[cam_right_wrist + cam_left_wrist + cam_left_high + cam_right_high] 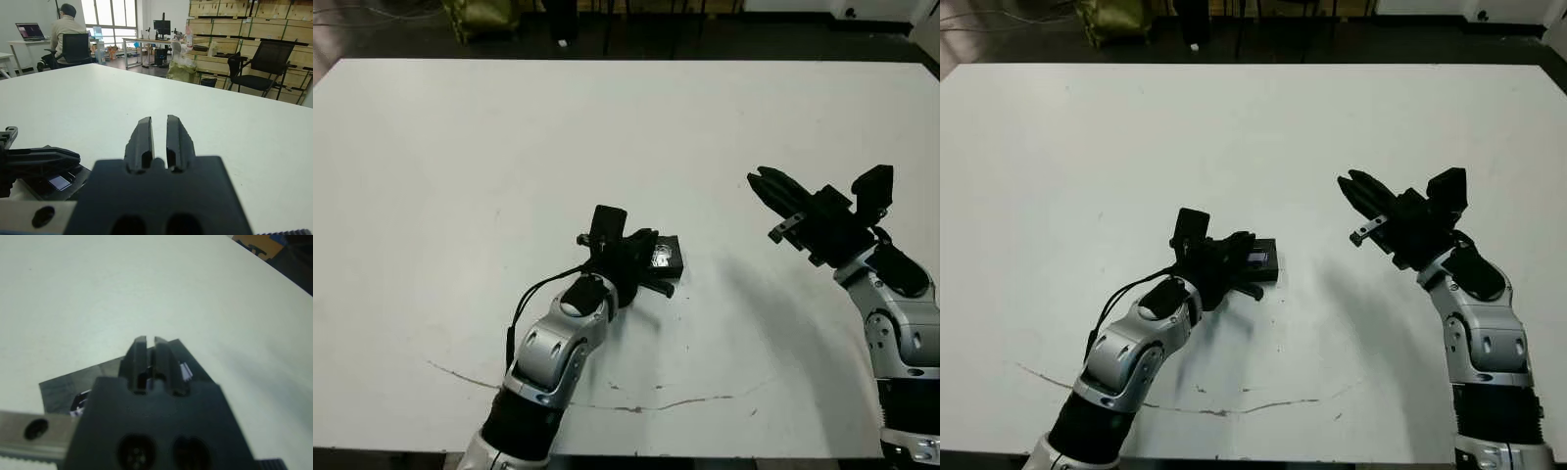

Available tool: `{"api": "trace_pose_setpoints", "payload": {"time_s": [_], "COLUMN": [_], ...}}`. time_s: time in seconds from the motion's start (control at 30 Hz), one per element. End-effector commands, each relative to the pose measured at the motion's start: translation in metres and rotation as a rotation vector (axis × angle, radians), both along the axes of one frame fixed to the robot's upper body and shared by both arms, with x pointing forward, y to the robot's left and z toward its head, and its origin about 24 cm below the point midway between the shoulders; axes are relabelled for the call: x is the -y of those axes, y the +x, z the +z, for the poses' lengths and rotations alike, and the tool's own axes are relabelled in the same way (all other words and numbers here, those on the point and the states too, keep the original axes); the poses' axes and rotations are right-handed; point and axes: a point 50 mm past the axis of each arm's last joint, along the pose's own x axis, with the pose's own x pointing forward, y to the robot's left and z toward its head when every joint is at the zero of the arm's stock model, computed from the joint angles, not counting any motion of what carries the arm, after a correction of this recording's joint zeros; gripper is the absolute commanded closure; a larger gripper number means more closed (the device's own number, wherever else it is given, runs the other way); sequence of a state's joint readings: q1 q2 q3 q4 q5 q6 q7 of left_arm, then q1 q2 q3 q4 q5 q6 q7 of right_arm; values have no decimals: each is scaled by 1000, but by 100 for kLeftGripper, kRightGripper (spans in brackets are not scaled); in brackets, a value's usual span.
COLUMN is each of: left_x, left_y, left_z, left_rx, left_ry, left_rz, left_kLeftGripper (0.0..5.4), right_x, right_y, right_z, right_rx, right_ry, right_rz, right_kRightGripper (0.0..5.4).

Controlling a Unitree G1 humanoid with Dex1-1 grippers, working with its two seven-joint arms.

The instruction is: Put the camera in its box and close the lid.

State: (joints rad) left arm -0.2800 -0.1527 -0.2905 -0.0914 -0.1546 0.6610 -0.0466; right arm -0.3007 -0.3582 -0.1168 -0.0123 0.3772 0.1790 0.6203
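A closed black box (pixel 672 257) with a shiny strip on its lid lies on the white table (pixel 460 176) near the middle. It also shows in the left wrist view, lid (pixel 68 384), where the strip glints bluish on both sides of the fingers. My left gripper (pixel 651 259) is shut and rests low over the lid's top, its fingertips (pixel 141 343) pointing across the slab. The camera is hidden or out of view; I cannot tell what lies under the lid. My right gripper (pixel 766 182) is shut on nothing and hangs raised above the table, well to the right of the lid.
A thin dark scratch line (pixel 636 407) runs along the table near the front edge. Beyond the far edge are a dark floor and a yellow-green bag (pixel 484 15). In the right wrist view a person (pixel 63 27) sits at a desk far away, near a black chair (pixel 259 63).
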Motion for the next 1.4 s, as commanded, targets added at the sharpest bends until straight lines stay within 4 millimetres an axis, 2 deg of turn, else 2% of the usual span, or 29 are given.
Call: {"api": "trace_pose_setpoints", "payload": {"time_s": [0.03,0.17,0.4,0.57,0.77,0.9,1.03,1.1,1.27,1.4], "left_x": [-18,-24,-48,-75,-111,-142,-172,-182,-197,-201], "left_y": [-13,-18,-33,-49,-58,-49,-37,-33,-24,-19], "left_z": [-34,-19,37,66,86,84,69,59,39,34], "left_rx": [-170,-115,133,240,351,525,773,790,789,772], "left_ry": [91,-62,-140,-288,-356,-335,-47,18,22,6], "left_rz": [34,-14,-30,-6,89,260,533,596,672,705], "left_kLeftGripper": [539,539,539,539,539,539,539,539,539,539], "right_x": [3,4,3,2,1,-1,-4,-6,-11,-15], "right_y": [-3,-3,-4,-3,-6,-8,-10,-12,-17,-23], "right_z": [-9,-9,-9,-10,-9,-9,-10,-10,-12,-10], "right_rx": [-42,-37,-44,-44,-40,-35,6,63,161,188], "right_ry": [-8,-8,-1,4,-1,12,36,20,39,-2], "right_rz": [-10,-9,-9,-4,-8,-13,-41,-88,-201,-382], "right_kRightGripper": [540,540,540,540,540,540,540,540,540,540]}}
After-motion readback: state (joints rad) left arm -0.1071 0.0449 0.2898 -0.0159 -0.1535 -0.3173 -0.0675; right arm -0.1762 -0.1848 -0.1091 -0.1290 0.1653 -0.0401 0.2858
